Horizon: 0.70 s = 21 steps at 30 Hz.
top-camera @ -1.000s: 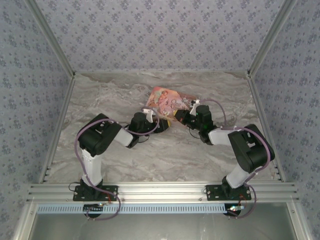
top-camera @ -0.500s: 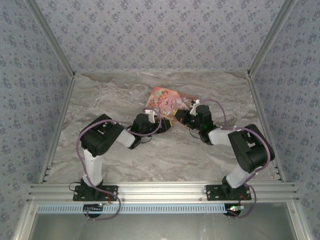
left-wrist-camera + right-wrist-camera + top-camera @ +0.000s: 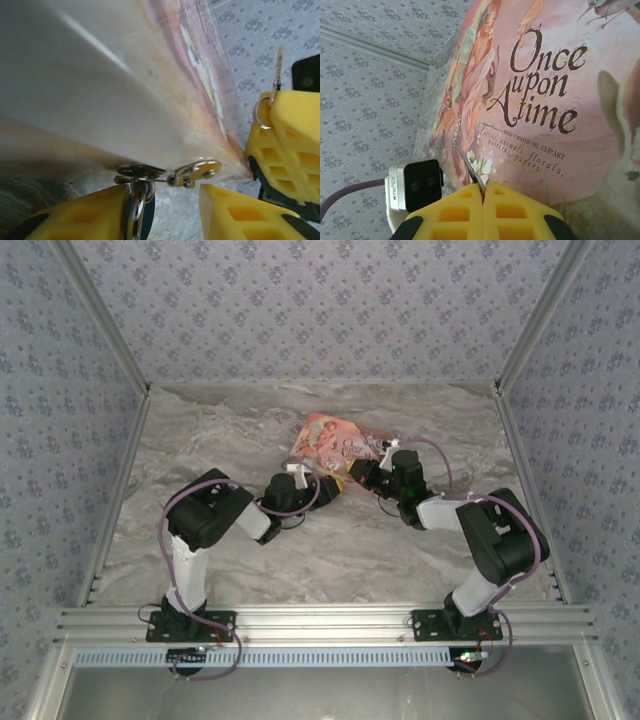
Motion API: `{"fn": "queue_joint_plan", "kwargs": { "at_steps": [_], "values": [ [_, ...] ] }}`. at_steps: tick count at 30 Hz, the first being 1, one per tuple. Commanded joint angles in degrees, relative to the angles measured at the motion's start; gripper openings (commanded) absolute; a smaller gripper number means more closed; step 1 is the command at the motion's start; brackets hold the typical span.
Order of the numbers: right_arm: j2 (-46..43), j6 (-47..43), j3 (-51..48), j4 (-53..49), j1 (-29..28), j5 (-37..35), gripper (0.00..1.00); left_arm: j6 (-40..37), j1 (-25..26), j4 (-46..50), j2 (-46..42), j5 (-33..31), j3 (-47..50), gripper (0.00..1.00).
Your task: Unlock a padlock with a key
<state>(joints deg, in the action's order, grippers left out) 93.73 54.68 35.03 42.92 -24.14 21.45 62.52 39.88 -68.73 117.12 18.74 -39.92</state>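
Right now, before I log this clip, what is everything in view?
Pink illustrated box lettered "Once upon a time": one, pink, mid-table.
Small blue-bodied padlock with a silvery shackle: one, blue, at the box's edge.
Small metal clasp: one, silvery, beside the padlock.
Thin metal key on a ring: one, metallic, in front of the box's cover.
Grey marbled table: one, grey, under everything.
Floral-papered walls: three, blue-grey, around the table.
Robot's left gripper: one, yellow jaws apart, the padlock against one of them.
Robot's right gripper: one, yellow jaws shut on the key.
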Motion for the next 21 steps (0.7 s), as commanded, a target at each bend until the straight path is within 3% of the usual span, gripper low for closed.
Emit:
{"fn": "queue_joint_plan", "kwargs": {
  "at_steps": [1,8,21],
  "values": [
    [2.3,0.2,-2.3,-11.7,-0.3,-0.2,0.00,5.4,-0.3,3.9,2.4,-1.5,1.6,0.39],
    [2.1,0.2,-2.2,-11.6,-0.3,-0.2,0.00,5.8,-0.3,3.7,2.7,-2.0,1.9,0.34],
    [0.1,-1.4,-2.0,-12.5,-0.2,0.0,0.00,3.6,-0.6,6.0,0.6,-2.3,2.4,0.13]
  ]
}}
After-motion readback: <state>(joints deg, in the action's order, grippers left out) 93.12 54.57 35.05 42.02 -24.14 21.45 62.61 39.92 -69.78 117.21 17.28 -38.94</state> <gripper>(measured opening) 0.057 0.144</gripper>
